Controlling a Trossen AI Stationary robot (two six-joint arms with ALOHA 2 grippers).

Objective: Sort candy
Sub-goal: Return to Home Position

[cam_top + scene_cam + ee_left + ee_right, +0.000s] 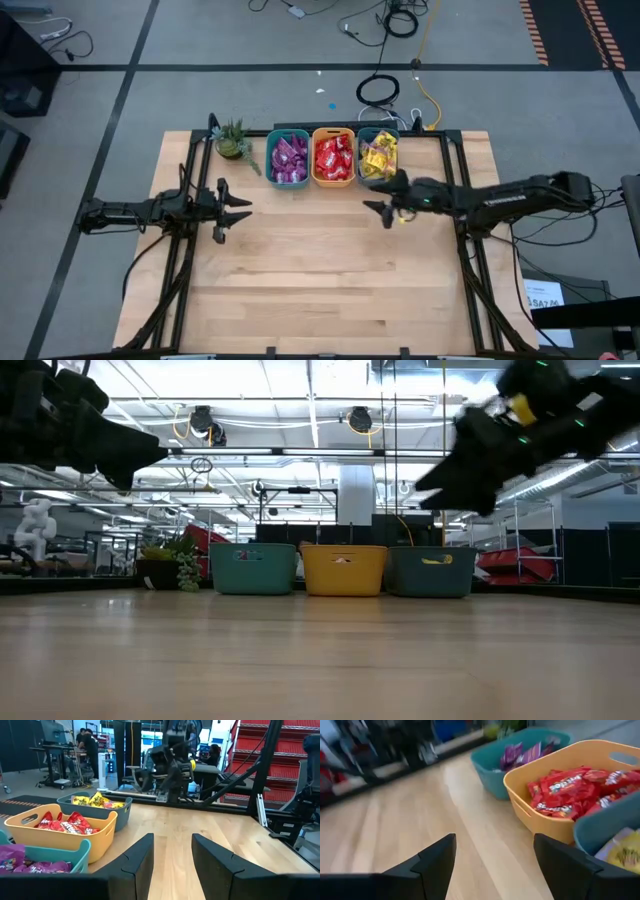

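The candy is all in the three bins at the far edge of the table (330,290); the red candy (333,157) fills the orange bin (343,575), the purple candy (290,158) lies in the teal bin (253,570) touching its left side, and the yellow candy (379,157) lies in the darker teal bin (432,573) touching its right side. The red packets carry white lettering that I cannot read, and each bin has a handle slot in its front wall.

My right gripper (377,212) hangs above the table just in front of the darker bin, a little to the right of the orange bin, fingers spread wide and holding nothing; my left gripper (240,211) hovers well to the left of the orange bin, nearer than the bins, partly open and holding nothing.

A small potted plant (232,141) stands left of the orange bin, beyond the teal one. The table is pale wood in narrow boards, bare in front of the orange bin; around it is grey floor with dark lines and loose cables (378,90).

Behind the orange bin the low view shows a hall with ceiling lights and red racks; people (90,742) stand far off, too small to make out. In the low view both my arms are cut off at the upper edge.
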